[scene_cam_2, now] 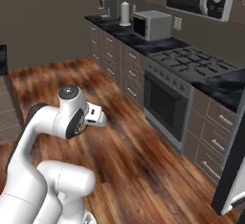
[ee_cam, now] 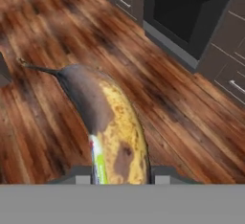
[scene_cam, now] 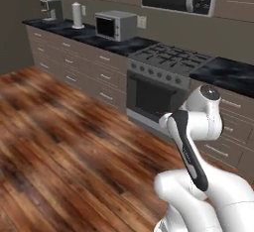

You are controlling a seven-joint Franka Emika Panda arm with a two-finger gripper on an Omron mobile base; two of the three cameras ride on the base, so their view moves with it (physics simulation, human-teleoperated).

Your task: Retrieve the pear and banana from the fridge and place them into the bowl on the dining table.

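The gripper (ee_cam: pixel 119 174) clamps the banana (ee_cam: pixel 112 127) at the lower centre of the hand view, above the wooden floor (ee_cam: pixel 52 98). It looks light, soft and easily bruised, so a gentle mid-body hold seems best.

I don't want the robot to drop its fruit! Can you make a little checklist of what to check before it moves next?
1. Banana between the gripper fingers: ok.
2. Grip firm enough for driving: cannot tell.
3. Wooden floor ahead free of obstacles: ok.
4. Arm clear of the oven and drawers: ok.
5. Bowl and dining table located: cannot tell.
6. Pear already delivered: cannot tell.
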